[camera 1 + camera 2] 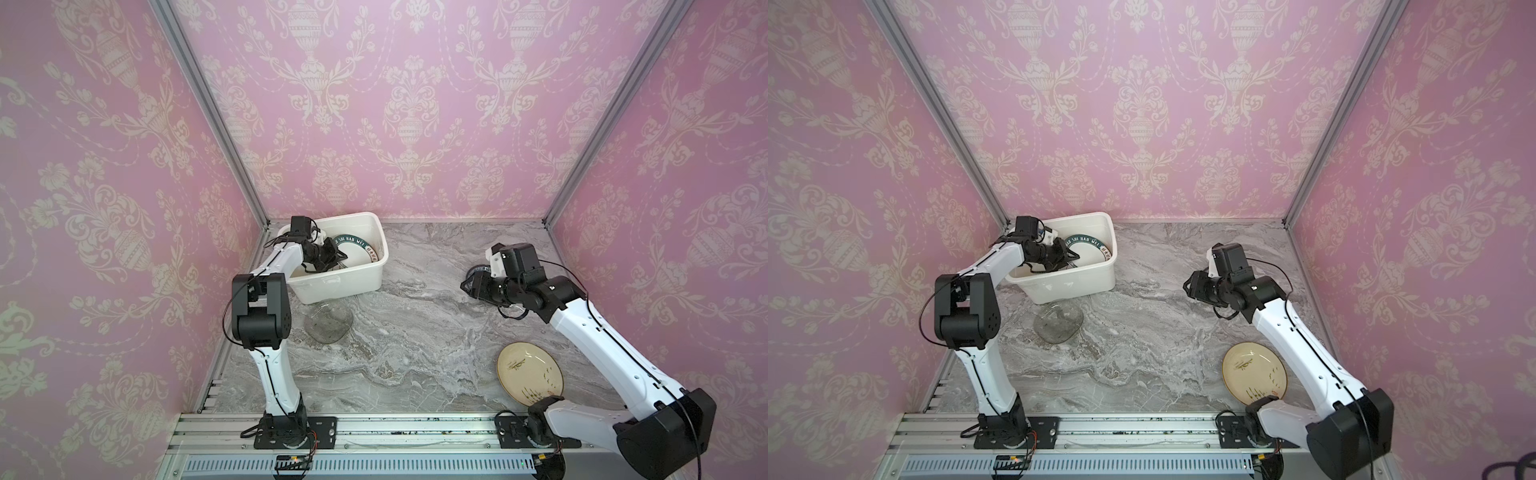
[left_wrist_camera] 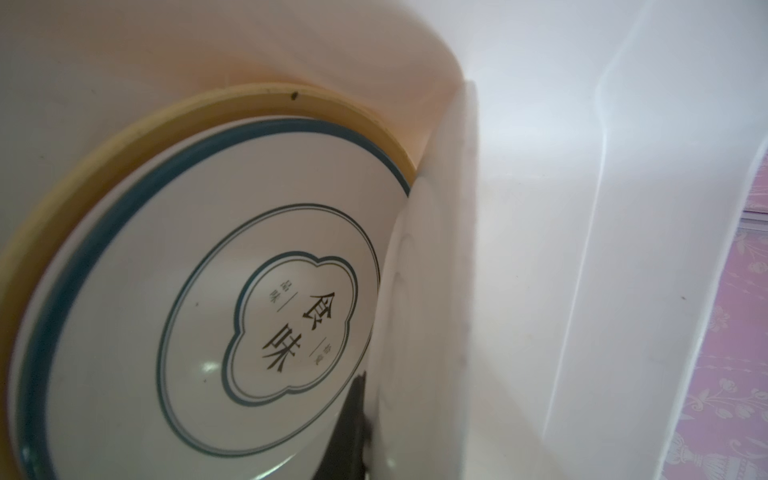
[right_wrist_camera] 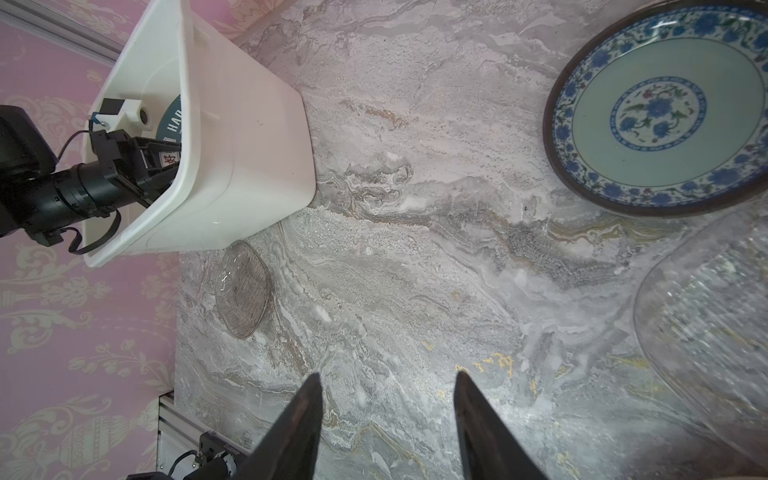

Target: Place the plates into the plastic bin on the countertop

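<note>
— Where is the plastic bin [image 1: 353, 289]?
— In the back left corner of the tabletop [image 1: 415, 353]. The left hand [image 1: 336, 261] reaches down inside it, clamped on the rim of the lettered plate [image 1: 357, 252], which sits tilted toward the bin's right wall.
— What's beneath?
— In the left wrist view, a teal-rimmed plate [image 2: 166, 291] lies nested in a yellow plate [image 2: 249, 104].
— And the right hand [image 3: 386, 374]?
— Fingers apart, nothing between them, above bare tabletop toward the right edge.
— Which plates are outside?
— A clear glass plate [image 1: 328, 322] sits just in front of the bin. A cream plate [image 1: 530, 374] is near the front right corner. Near the right hand are a blue-patterned plate [image 3: 656, 108] and a second glass plate [image 3: 706, 332].
</note>
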You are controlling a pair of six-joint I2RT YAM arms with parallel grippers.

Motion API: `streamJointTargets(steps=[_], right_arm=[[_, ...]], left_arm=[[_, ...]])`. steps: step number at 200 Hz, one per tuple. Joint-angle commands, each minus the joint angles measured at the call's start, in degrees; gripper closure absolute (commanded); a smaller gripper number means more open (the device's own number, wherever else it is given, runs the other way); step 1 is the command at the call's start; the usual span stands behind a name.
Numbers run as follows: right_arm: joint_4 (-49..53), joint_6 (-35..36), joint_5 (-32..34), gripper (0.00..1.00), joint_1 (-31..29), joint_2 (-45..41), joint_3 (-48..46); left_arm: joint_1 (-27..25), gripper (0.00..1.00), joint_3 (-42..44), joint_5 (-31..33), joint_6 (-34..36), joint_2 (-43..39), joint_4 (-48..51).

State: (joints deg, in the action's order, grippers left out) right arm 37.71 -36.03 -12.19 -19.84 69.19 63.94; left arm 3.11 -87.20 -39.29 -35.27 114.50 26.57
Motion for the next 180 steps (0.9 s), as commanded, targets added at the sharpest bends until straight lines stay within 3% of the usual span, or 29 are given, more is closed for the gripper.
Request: streamJointTargets(steps=[1,78,180], right_arm=[[1.0,-0.7,0.5,0.49,0.3,0.2,0.8],[1.0,-1.0,0.4,0.49,0.3,0.0,0.5],[0.5,-1.4,0.3,0.49,0.3,0.2,0.6]], left_arm=[[-1.0,0.82,0.3,0.1,0.4,0.6,-1.4],[-1.3,0.58,-1.7,2.4,2.6,2.1,2.6],[-1.5,0.07,-5.8,7.7,7.3,3.3,11.0]])
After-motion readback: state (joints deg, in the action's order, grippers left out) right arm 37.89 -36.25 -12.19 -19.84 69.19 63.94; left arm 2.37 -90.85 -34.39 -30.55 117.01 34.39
